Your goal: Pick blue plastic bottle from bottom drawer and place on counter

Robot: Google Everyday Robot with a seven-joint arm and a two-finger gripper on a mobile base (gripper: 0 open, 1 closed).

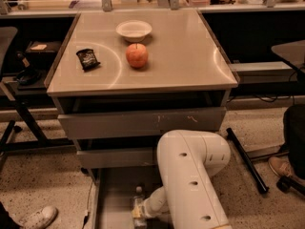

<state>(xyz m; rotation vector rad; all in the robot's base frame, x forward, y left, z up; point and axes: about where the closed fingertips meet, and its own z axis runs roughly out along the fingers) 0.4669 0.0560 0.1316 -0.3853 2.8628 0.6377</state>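
The blue plastic bottle [138,198] stands in the bottom drawer [114,199]; its cap and upper body show just left of my white arm [190,175]. The arm reaches down into the drawer, and my gripper [139,213] is at the bottle's lower part, near the bottom edge of the view. The gripper's fingers hide part of it. The counter [181,56] is the beige top of the cabinet above.
On the counter are a red apple [137,55], a white bowl [134,30] and a dark snack packet [88,59]. Two grey drawers [143,123] sit slightly open above the bottom one. A person's shoe [40,217] is at the lower left, and chair legs [245,159] at the right.
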